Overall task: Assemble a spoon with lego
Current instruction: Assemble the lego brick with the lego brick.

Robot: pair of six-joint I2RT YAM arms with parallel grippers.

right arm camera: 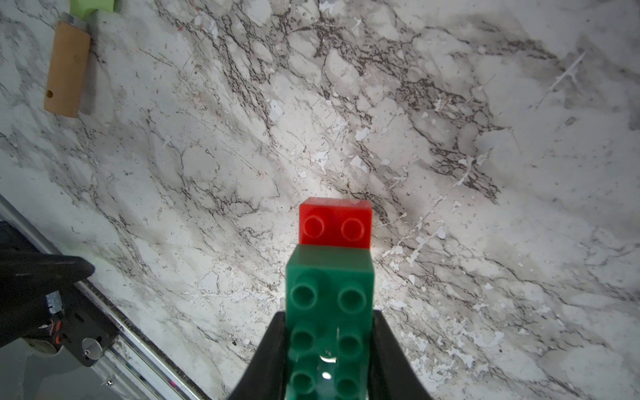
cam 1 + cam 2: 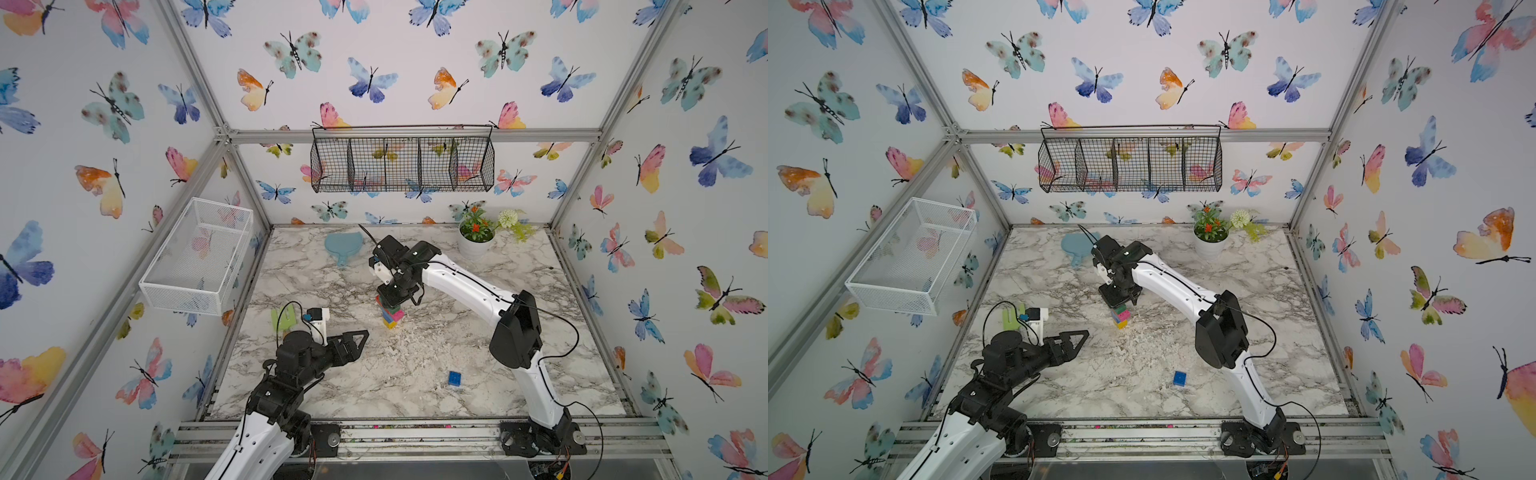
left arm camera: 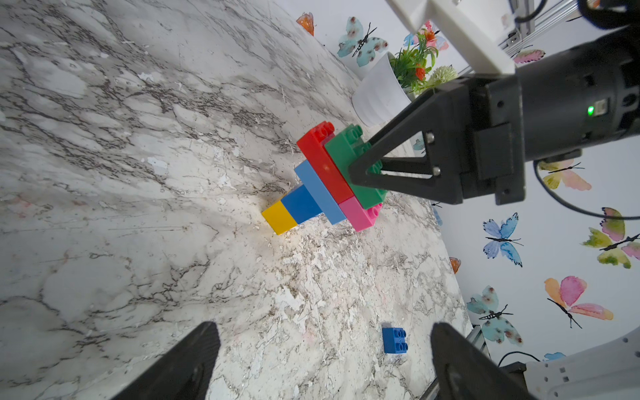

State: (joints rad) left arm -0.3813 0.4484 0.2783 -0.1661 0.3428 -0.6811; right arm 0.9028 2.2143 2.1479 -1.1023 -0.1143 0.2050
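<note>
Marble tabletop (image 2: 436,353) carries the spoon (image 3: 325,180) upright at mid-table, yellow end down. Directly above it the right gripper (image 1: 329,332) has its jaws partly closed on the head's green brick (image 1: 329,287); the left gripper (image 3: 323,327) gapes wide, empty, well apart. Loose blue brick (image 3: 394,340) lies nearer the front edge.

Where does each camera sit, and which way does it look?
Both top views: high at the front, looking down on the grey-veined marble table; both arms show.
Left wrist: on the left arm, facing the multicolour brick spoon; open left gripper shows.
Right wrist: on the right arm, looking down the right gripper, shut on the spoon's green brick.
Shared: every view shows the spoon.
</note>
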